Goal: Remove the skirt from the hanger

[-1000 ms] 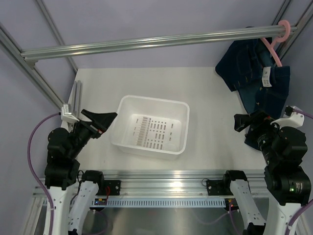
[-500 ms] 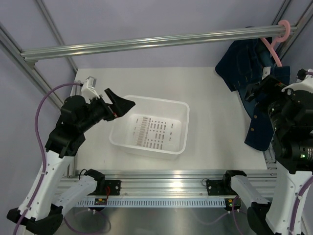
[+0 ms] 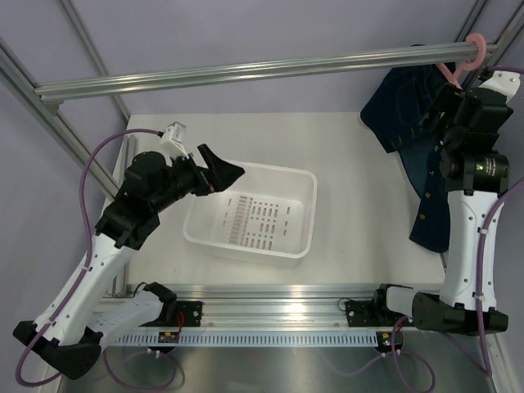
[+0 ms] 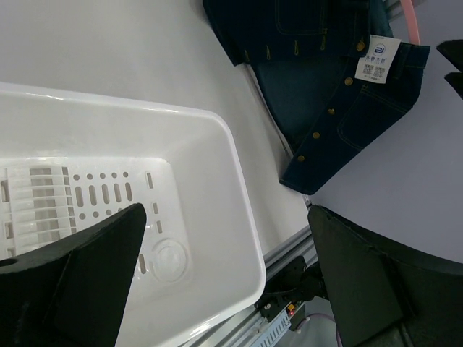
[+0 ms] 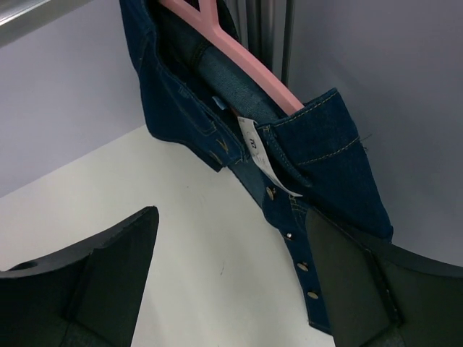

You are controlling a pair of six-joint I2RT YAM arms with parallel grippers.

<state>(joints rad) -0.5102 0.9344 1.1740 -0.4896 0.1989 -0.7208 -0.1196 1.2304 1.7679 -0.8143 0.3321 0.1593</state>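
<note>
The dark blue denim skirt (image 3: 399,110) hangs at the back right on a pink hanger (image 3: 473,42) hooked over the metal rail. In the right wrist view the hanger (image 5: 239,50) runs through the waistband. The skirt (image 5: 333,152), its white tag (image 5: 264,155) and its button row hang just beyond my right gripper (image 5: 231,217). That gripper is open and holds nothing, and the button strip is near its right finger. From above, the right gripper (image 3: 440,106) is raised against the skirt. My left gripper (image 3: 223,164) is open and empty above the bin's left rim, far from the skirt (image 4: 318,108).
A white plastic bin (image 3: 304,187) with a slotted floor sits mid-table, and its rim (image 4: 231,155) lies under the left gripper. The horizontal rail (image 3: 246,72) crosses the back. Frame posts stand close behind the hanger at the right.
Both arms have risen from near their bases. The left gripper moved up and right over the bin's edge. The right gripper climbed up to the skirt below the hanger.
</note>
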